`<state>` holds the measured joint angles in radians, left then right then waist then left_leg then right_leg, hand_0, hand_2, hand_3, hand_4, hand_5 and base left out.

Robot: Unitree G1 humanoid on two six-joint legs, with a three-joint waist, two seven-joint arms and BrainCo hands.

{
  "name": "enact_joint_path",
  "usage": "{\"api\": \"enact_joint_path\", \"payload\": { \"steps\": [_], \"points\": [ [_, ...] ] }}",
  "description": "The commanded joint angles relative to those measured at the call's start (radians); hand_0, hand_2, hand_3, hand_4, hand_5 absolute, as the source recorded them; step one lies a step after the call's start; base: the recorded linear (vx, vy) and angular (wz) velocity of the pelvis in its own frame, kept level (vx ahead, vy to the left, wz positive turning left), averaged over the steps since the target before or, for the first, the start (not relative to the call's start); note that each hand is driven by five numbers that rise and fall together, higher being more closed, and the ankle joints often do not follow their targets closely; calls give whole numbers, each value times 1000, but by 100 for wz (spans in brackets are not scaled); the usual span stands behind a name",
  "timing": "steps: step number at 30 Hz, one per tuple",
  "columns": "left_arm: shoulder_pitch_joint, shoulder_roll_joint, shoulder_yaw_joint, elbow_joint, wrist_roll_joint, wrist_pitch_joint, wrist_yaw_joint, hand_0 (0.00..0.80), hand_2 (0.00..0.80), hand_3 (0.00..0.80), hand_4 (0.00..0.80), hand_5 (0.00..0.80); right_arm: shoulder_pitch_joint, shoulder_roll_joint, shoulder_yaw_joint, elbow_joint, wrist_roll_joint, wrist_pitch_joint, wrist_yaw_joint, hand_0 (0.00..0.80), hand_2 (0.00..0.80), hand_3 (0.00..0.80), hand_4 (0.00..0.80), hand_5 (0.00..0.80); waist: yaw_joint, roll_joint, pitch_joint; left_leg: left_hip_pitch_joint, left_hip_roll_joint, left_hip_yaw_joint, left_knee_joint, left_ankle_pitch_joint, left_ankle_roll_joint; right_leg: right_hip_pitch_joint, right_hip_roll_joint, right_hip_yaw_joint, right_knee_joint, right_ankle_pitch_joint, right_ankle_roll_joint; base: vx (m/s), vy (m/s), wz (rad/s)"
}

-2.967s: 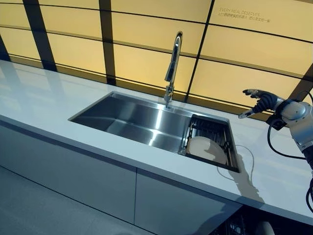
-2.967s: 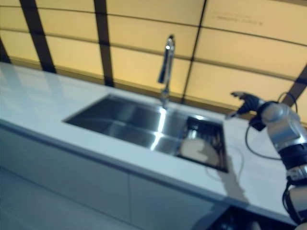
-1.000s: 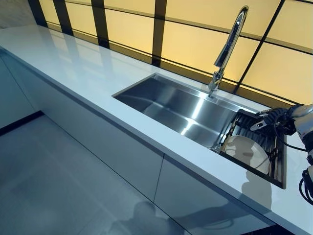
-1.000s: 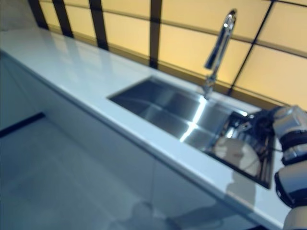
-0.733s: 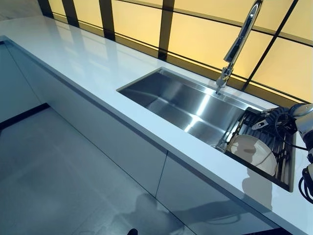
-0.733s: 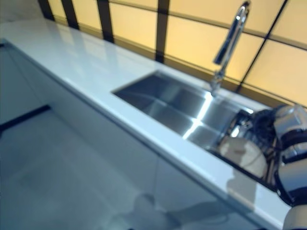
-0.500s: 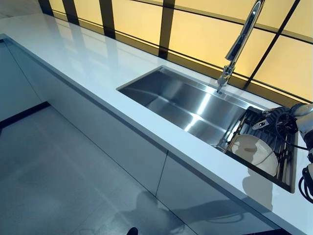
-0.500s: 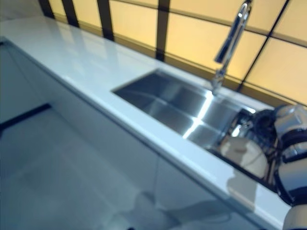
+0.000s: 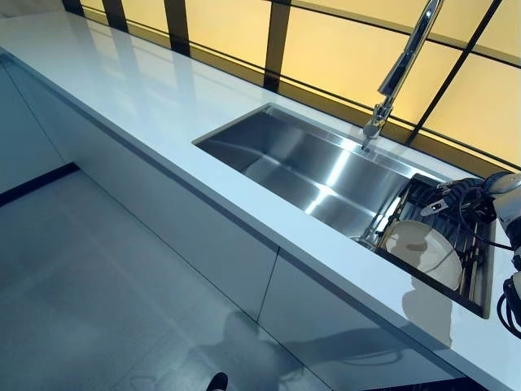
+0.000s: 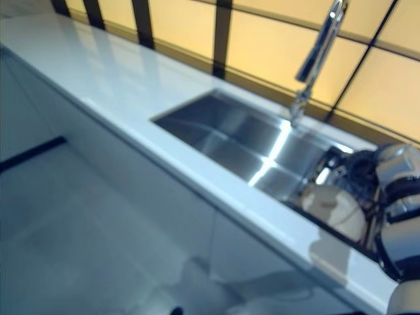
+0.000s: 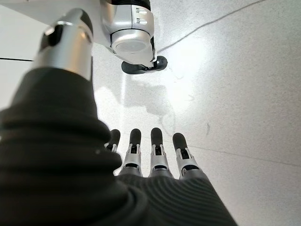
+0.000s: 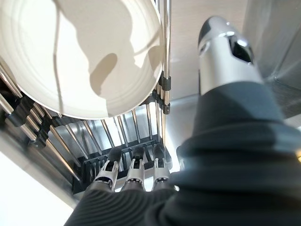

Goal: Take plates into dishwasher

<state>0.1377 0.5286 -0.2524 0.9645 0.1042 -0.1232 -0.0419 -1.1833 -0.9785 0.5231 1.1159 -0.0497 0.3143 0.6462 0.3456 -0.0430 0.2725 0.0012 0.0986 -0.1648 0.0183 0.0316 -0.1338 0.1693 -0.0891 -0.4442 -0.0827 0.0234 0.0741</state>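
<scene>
Right hand (image 9: 453, 195) fingers straight, still over rack (image 9: 476, 244), plate (image 9: 422, 252) unmoved

right robot hand (image 12: 141, 174): silver fingers, dark tips, glossy silver thumb with black slot, dark ribbed cover over back and wrist | left robot hand (image 11: 155, 155): same silver fingers in a row, dark rounded tips, silver thumb, dark ribbed cover | right arm at 3 o'clock in eye views: silver-grey rounded shells, black bands
</scene>
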Motion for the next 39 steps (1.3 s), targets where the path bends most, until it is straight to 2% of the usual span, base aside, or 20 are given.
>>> {"api": "enact_joint_path", "payload": {
  "steps": [1, 18, 39],
  "points": [
    [-5, 43, -29, -24, 3, -29, 9, 0, 0, 0, 0, 0, -103, -67, 92, -23, -43, -45, 7, 0, 0, 0, 0, 0, 10, 16, -27, -58, 16, 38, -34, 115, 12, -42, 25, 1, 147, -69, -57, 0, 0, 0],
    [-30, 73, -30, -67, -15, -34, 2, 0, 0, 0, 0, 0, -81, -62, 107, -11, -38, -59, 77, 0, 0, 0, 0, 0, 18, 13, 24, -91, 12, 43, -38, 122, 19, -79, 17, -6, 156, -60, -52, -10, -5, 1],
    [-52, 117, -27, -129, -59, -43, -19, 0, 0, 0, 0, 0, -75, -79, 102, -13, -12, -59, 87, 0, 0, 0, 0, 0, 20, 34, 84, -144, 2, 56, -38, 129, 27, -138, -3, -25, 183, -55, -45, -22, 3, 1]
  ]
}}
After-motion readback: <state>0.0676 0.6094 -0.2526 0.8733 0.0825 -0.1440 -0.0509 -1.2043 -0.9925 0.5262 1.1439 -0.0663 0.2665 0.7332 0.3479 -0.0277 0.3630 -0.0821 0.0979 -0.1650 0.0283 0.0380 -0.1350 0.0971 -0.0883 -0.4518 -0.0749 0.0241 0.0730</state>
